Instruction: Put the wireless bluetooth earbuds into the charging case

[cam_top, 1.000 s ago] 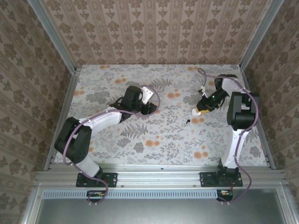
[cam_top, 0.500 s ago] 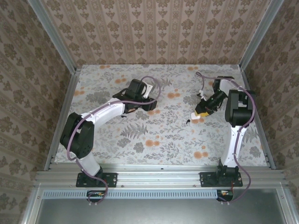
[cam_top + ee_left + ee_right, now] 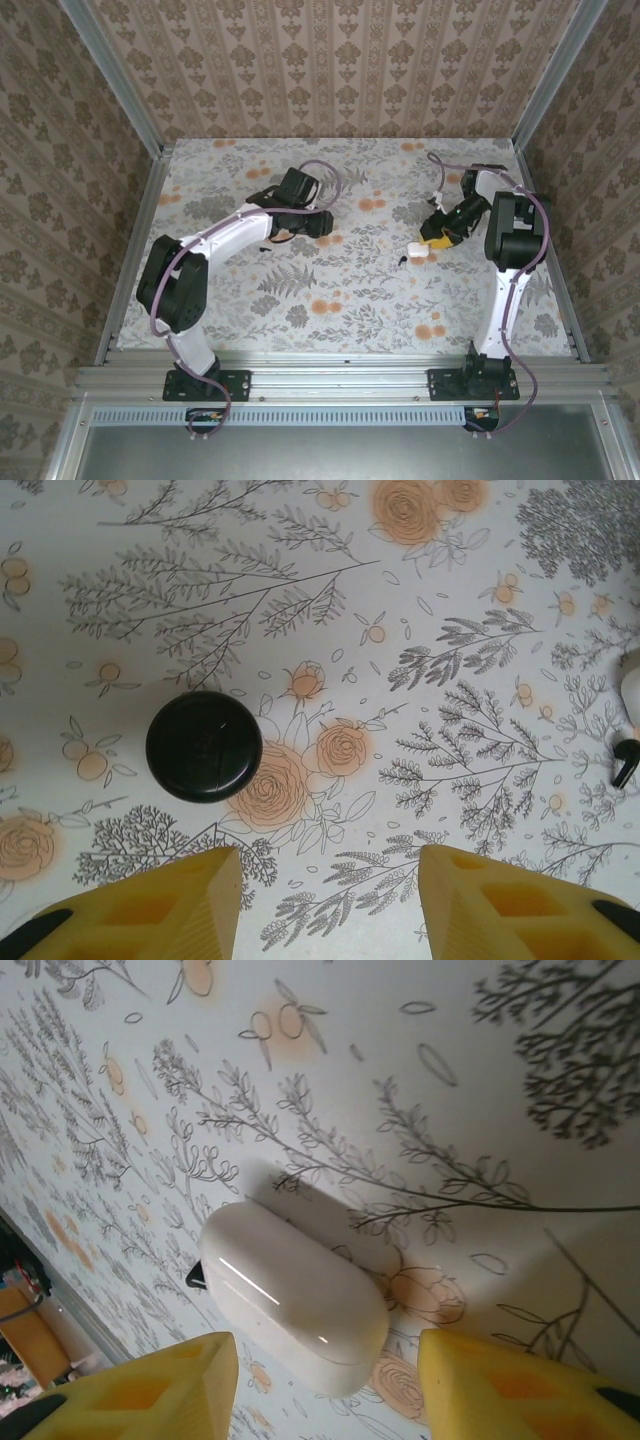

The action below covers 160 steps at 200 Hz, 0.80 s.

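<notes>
**A:** Where is the charging case?

**B:** The charging case (image 3: 295, 1295) lies flat on the floral counter (image 3: 330, 290), on the right half and about midway back. It is a glossy white pebble and it looks closed.

**A:** And the earbuds?

**B:** I can make out two earbuds (image 3: 401, 259). One is a tiny black piece on the counter just beside the case, on the side toward the left arm. In the right wrist view it peeks out from behind the case's edge. I cannot tell whether it touches the case.

**A:** What is the right pincer doing?

**B:** The right pincer (image 3: 330, 1392) sits low over the case with its yellow fingers (image 3: 150, 1390) apart. The near end of the case lies between the tips, and a sliver of counter shows on either side. The pincer is partly open and has hold of nothing.

**A:** And the left one?

**B:** The left pincer (image 3: 330, 910) hovers over the counter left of centre, well apart from the case. It stands partly open with bare cloth between the fingers, so it holds nothing. Ahead of it, toward one finger's side, a black disc (image 3: 204, 746) lies flat, clear of both fingers. At the far right edge of the left wrist view you can see one earbud and a slice of the white case.
</notes>
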### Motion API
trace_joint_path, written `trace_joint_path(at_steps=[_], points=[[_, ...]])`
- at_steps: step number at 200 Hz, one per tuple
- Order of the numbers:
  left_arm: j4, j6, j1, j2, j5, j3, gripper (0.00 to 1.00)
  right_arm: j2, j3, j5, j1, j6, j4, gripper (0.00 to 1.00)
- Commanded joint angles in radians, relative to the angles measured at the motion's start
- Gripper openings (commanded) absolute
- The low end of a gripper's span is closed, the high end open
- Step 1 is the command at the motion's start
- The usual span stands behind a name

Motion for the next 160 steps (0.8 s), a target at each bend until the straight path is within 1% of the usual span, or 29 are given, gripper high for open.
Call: trace_joint_path(at_steps=[1, 34, 65, 89, 97, 105, 122, 137, 160], points=[[-0.103, -0.111, 0.000, 0.024, -0.055, 0.070, 0.50, -0.047, -0.007, 0.017, -0.008, 0.057, 0.068, 0.53], [-0.276, -0.173, -0.006, 0.094, -0.118, 0.233, 0.51, -0.175, -0.072, 0.003, -0.009, 0.179, 0.251, 0.53], [-0.444, -0.216, -0.014, 0.174, -0.183, 0.386, 0.54, -0.323, -0.217, -0.039, -0.005, 0.354, 0.478, 0.53], [-0.572, -0.268, -0.013, 0.249, -0.205, 0.497, 0.56, -0.413, -0.339, -0.037, 0.013, 0.505, 0.634, 0.54], [-0.610, -0.285, -0.011, 0.275, -0.199, 0.530, 0.57, -0.443, -0.376, -0.035, 0.025, 0.541, 0.664, 0.54], [-0.642, -0.307, -0.008, 0.301, -0.190, 0.563, 0.58, -0.472, -0.416, -0.022, 0.038, 0.577, 0.734, 0.54], [-0.684, -0.353, 0.000, 0.345, -0.164, 0.612, 0.58, -0.523, -0.475, -0.021, 0.062, 0.625, 0.806, 0.54], [-0.716, -0.392, 0.004, 0.384, -0.152, 0.652, 0.59, -0.559, -0.515, -0.022, 0.079, 0.656, 0.839, 0.54], [-0.767, -0.449, 0.013, 0.449, -0.128, 0.708, 0.59, -0.606, -0.555, -0.030, 0.093, 0.664, 0.854, 0.55]])
